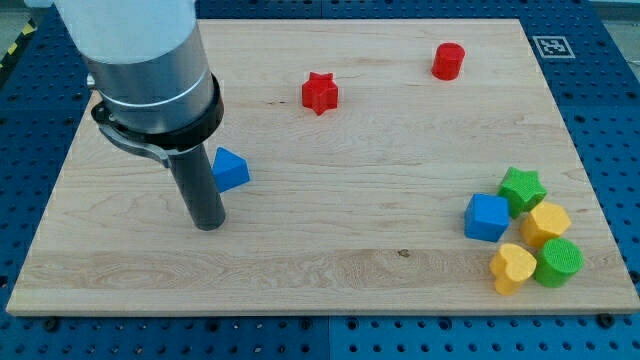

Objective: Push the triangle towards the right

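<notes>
A blue triangle (230, 169) lies on the wooden board (330, 270) at the view's left. My tip (207, 224) stands on the board just left of and slightly below the triangle. The rod's shaft covers the triangle's left edge, so I cannot tell whether they touch.
A red star (320, 92) and a red cylinder (449, 61) lie near the view's top. At the lower right sit a blue cube (487, 217), a green star (522, 188), a yellow hexagon (547, 222), a yellow heart (512, 267) and a green cylinder (558, 262).
</notes>
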{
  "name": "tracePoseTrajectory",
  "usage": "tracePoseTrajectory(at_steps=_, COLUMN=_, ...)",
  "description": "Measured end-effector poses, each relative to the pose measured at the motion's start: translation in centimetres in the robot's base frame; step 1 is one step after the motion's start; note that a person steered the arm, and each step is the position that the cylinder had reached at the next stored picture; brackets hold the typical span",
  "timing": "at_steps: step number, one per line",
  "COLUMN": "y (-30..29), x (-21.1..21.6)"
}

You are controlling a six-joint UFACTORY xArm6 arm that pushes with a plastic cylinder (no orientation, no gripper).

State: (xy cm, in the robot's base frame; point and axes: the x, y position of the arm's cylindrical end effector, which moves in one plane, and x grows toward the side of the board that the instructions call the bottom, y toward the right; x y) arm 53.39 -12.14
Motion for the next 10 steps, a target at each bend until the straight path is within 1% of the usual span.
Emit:
tracePoseTrajectory(at_steps=1, y=-0.3, x=0.0)
tracePoseTrajectory(at_steps=2, y=-3.0, x=-0.7)
tracePoseTrajectory(at_steps=3, y=-6.4, x=-4.9)
tracePoseTrajectory(at_steps=4, y=-4.3, x=-5.9)
tracePoseTrajectory(at_steps=5, y=1.7, x=-6.1)
tracePoseTrajectory(at_steps=6, y=3.9, x=-6.2)
tracePoseTrajectory(at_steps=9, y=5.2, x=-6.1)
tracePoseTrajectory(at_steps=10, y=5.6, x=-7.7)
